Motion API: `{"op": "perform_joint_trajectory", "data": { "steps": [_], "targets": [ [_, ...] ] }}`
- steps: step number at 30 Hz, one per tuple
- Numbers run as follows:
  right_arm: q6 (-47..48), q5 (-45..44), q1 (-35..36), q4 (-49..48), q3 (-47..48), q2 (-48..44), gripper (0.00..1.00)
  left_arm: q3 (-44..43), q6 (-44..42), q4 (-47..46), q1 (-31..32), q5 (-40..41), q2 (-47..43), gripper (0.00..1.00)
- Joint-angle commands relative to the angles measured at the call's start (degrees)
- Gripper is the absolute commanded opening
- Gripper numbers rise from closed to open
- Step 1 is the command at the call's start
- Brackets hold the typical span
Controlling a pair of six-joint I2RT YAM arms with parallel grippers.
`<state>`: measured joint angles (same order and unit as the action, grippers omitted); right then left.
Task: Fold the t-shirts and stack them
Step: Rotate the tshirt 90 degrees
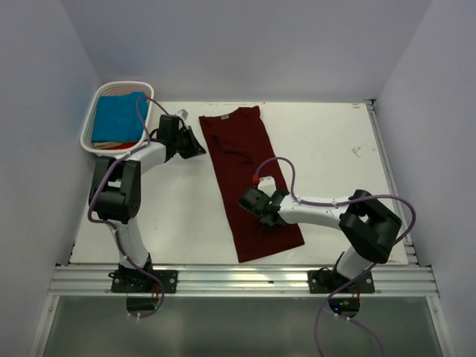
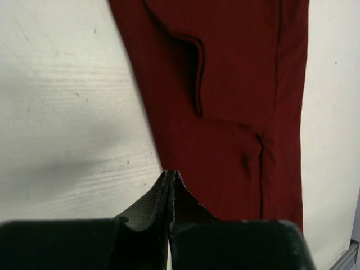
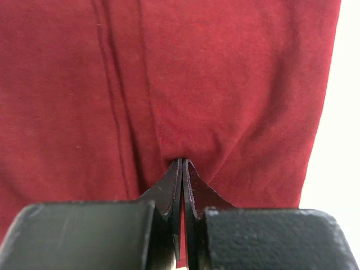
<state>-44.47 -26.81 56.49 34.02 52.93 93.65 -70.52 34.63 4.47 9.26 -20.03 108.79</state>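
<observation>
A dark maroon soft cloth t-shirt [image 1: 238, 149], folded into a long narrow strip, lies across the middle of the white tabletop [image 1: 327, 149]. The right claw [image 3: 181, 163], pressed together, pinches a pucker of its cloth toward the hem end. The left claw [image 2: 170, 175], also pressed together, sits at the strip's edge nearer the collar, apparently gripping nothing. Lifting from one shallow pinch risks the layers sliding apart or the strip dragging askew. A bright turquoise-blue cloth t-shirt [image 1: 119, 117] waits in the white slatted plastic basket [image 1: 119, 84] at the far left corner.
</observation>
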Motion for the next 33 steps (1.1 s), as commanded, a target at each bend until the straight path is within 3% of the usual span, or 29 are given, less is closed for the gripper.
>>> {"op": "perform_joint_trajectory", "data": {
  "steps": [1, 8, 24, 29, 33],
  "targets": [
    [-2.3, 2.3, 0.0, -4.4, -2.6, 0.3, 0.00, 1.3, -1.5, -1.5, 1.8, 2.3, -0.2, 0.00],
    [-3.9, 7.6, 0.0, -7.5, -6.7, -0.2, 0.00, -1.7, -0.4, -3.5, 4.9, 1.4, 4.5, 0.00],
    [-4.4, 15.4, 1.4, -8.4, -7.8, -2.0, 0.00, -25.0, -0.6, 5.6, 5.1, 4.9, 23.9, 0.00],
    [-3.8, 15.0, 1.4, -7.8, -7.3, -1.7, 0.00, -25.2, -2.1, 7.8, 5.0, 5.5, 21.6, 0.00],
    [-2.8, 14.3, 1.4, -7.0, -5.4, -2.1, 0.00, -20.3, -3.0, 9.1, 4.4, 6.9, 13.9, 0.00]
  ]
}}
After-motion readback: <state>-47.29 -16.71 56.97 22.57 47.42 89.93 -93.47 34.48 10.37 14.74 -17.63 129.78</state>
